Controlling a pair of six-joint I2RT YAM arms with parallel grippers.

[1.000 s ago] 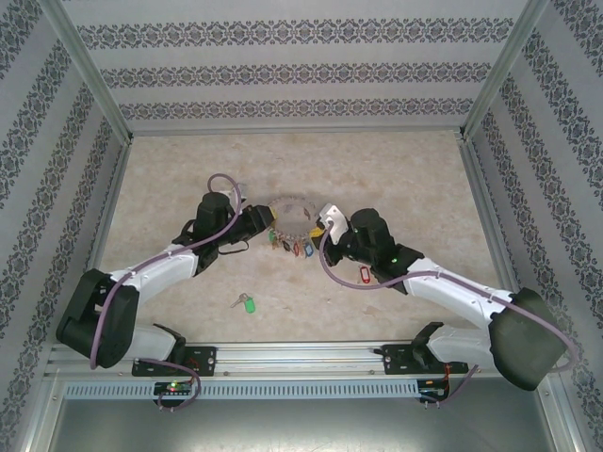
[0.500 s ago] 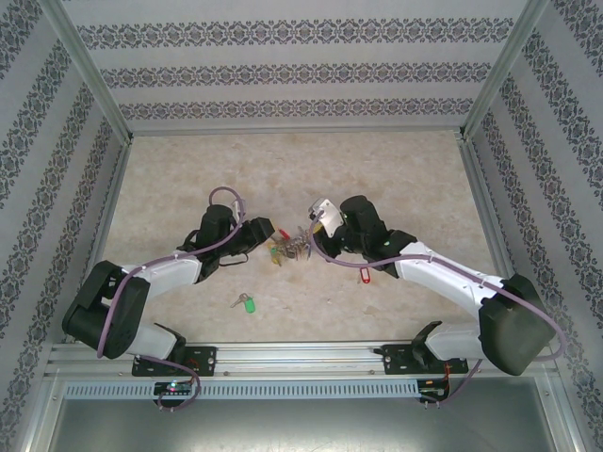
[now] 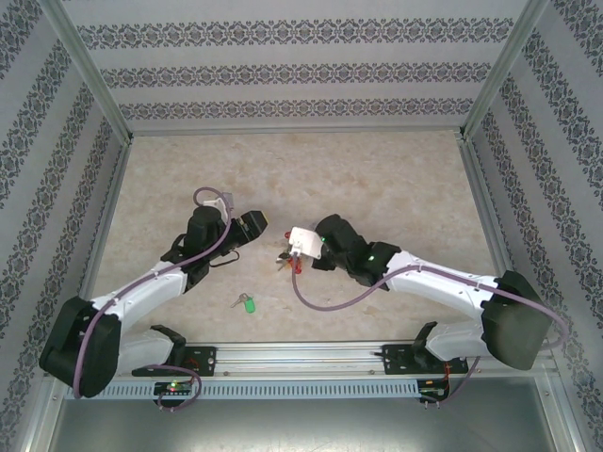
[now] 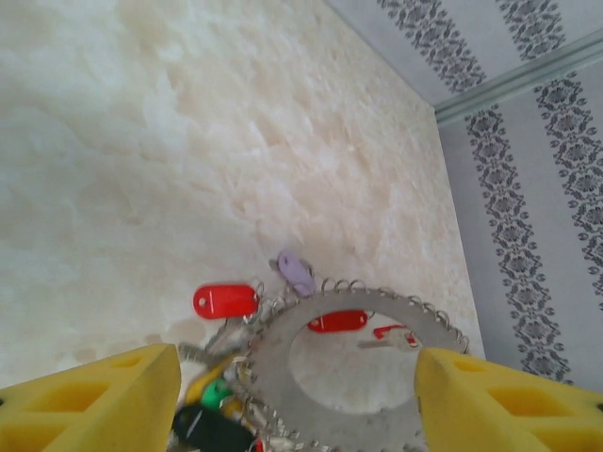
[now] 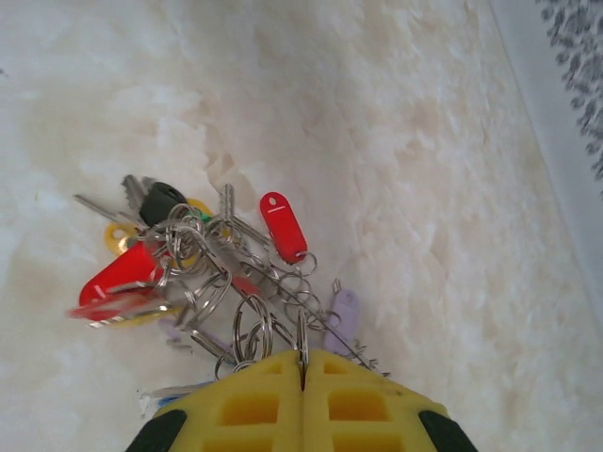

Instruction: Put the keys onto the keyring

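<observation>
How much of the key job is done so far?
Many keys are already on the keyring. In hand: the right gripper is shut on the edge of the keyring, and the left gripper is open in front of the ring, holding nothing. Left to do: at least the green-tagged key lies loose on the table, so it needs picking up and threading on.
</observation>
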